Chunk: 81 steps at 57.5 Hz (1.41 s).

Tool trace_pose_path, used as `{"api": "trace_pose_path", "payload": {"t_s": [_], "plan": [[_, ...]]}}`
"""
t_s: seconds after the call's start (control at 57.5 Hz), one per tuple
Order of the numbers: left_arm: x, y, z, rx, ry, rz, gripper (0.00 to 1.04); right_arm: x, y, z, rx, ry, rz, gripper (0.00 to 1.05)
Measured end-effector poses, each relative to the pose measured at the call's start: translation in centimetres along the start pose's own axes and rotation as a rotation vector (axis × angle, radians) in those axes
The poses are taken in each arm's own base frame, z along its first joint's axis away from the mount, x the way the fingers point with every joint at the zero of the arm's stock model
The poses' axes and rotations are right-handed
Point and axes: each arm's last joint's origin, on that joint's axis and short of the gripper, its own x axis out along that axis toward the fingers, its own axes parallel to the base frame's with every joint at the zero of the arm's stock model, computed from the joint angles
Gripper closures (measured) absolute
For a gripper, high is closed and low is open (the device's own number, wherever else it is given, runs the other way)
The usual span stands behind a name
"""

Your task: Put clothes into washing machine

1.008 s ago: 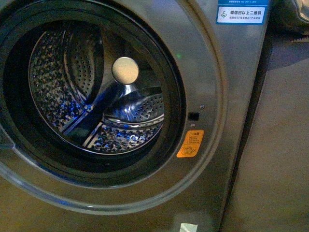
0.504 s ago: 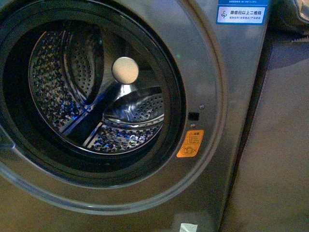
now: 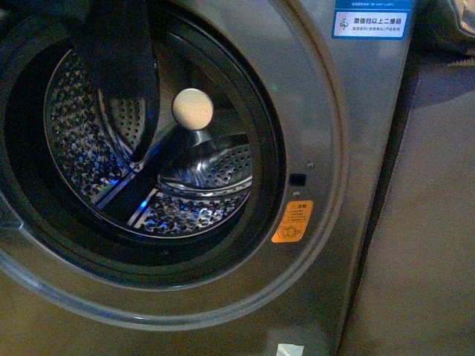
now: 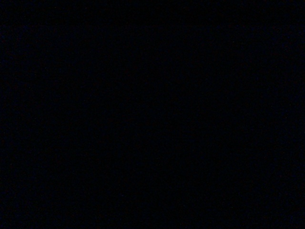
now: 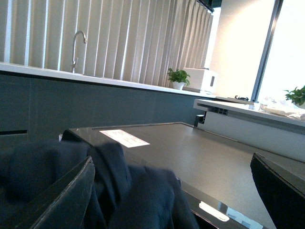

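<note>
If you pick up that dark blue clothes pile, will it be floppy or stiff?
Probably floppy: the dark blue clothes lie in soft, rumpled folds, so they would likely sag and dangle from one pinch. The fabric looks thick, so maybe fairly heavy for cloth. It should not roll or break.

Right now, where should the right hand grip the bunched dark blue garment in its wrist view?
Probably grip the bunched dark blue garment at its raised fold, advancing straight ahead: the right hand is open and the fold stands between its fingers.

Blue-white label and orange sticker on the washing machine show illegible Chinese.
</note>
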Motion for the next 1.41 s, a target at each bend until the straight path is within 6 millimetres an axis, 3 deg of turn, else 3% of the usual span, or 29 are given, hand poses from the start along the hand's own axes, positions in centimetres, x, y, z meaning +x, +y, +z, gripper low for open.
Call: {"api": "trace_pose_path", "payload": {"t_s": [0.122, 0.348, 0.469, 0.695, 0.8, 1.147, 1.408], "plan": [[-1.3, 0.8, -1.9, 0.005, 0.054, -0.001, 0.94, -0.7, 0.0, -0.1, -0.024, -0.137, -0.283, 0.07], [-2.2, 2.0, -3.8, 0.009, 0.093, 0.013, 0.94, -7.8, -0.7, -3.6, 0.005, -0.071, -0.500, 0.07], [-2.4, 2.1, -4.9, 0.008, 0.116, 0.012, 0.94, -11.2, -1.3, -8.0, 0.084, 0.036, -0.600, 0.07], [-3.5, 2.5, -7.7, 0.006, 0.198, 0.016, 0.94, -16.0, -0.7, -18.7, 0.184, 0.277, -0.730, 0.08], [-4.1, 2.7, -9.0, 0.005, 0.235, 0.022, 0.94, -17.9, -0.3, -21.5, 0.133, 0.441, -0.672, 0.19], [-5.4, 3.3, -12.6, 0.014, 0.326, 0.041, 0.94, -24.5, -1.1, -22.5, 0.060, 0.449, -0.671, 0.61], [-5.9, 3.7, -15.0, 0.018, 0.384, 0.052, 0.94, -27.6, -1.0, -23.8, 0.056, 0.473, -0.655, 0.91]]}}
